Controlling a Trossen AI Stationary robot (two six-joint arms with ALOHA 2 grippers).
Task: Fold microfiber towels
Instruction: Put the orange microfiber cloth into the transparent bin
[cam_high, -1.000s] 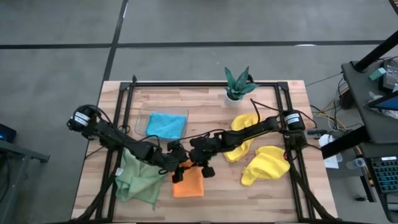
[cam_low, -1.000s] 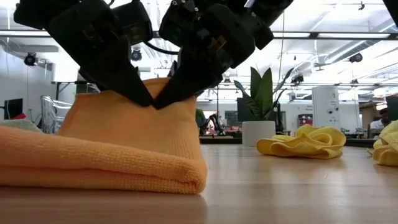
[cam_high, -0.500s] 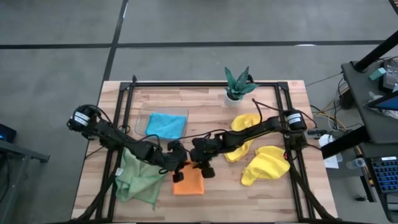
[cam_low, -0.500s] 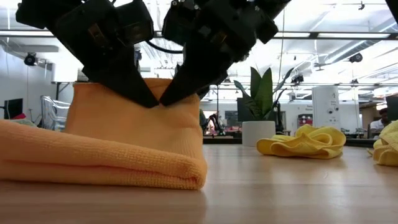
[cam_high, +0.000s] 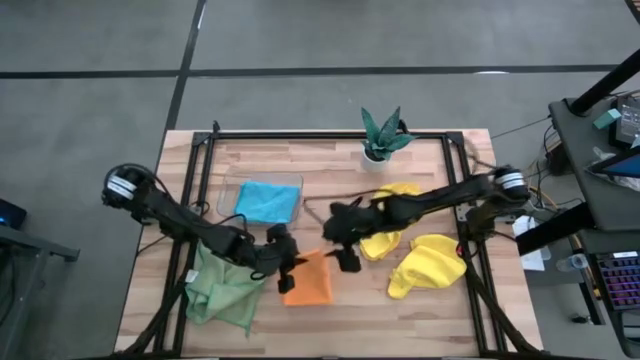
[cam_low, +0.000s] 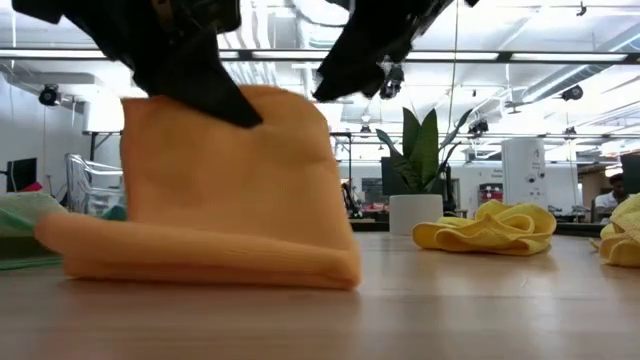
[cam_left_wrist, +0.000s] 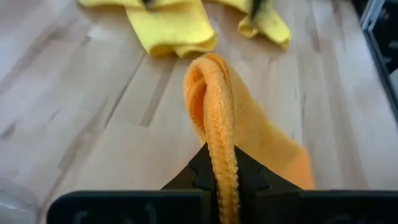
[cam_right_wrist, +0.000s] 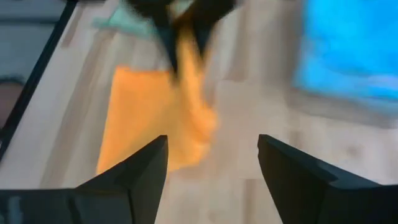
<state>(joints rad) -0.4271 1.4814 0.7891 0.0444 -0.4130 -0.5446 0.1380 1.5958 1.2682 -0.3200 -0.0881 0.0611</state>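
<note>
- The left gripper (cam_high: 291, 270) has its fingers pressed together on a raised fold of the orange towel (cam_high: 309, 283); in the left wrist view the doubled edge of that cloth (cam_left_wrist: 214, 112) stands up out of the dark fingers (cam_left_wrist: 200, 168) and runs straight away from them.
- The right gripper (cam_high: 346, 250) has its fingers (cam_right_wrist: 142, 171) spread wide with nothing between them; it hangs just beyond the orange towel's far edge, clear of the cloth.
- The orange towel lies near the front middle of the wooden table (cam_high: 330, 170), partly folded: its lower part rests flat on the boards, while its left upper edge is lifted in the left gripper's pinch.
- In the low view the lifted part (cam_low: 230, 170) stands as an upright sheet above a rolled lower fold lying along the table top.
- Seen from above, the cloth's long axis runs from the pinched corner towards the table's front edge, slightly slanted.
- Two yellow towels lie crumpled to the right, one (cam_high: 395, 215) under the right arm, the other (cam_high: 428, 265) nearer the front.
- The pale green towel (cam_high: 225, 285) lies bunched at the front left under the left arm.
- The blue towel (cam_high: 268, 200) sits in the clear tray (cam_high: 228, 185) behind.
</note>
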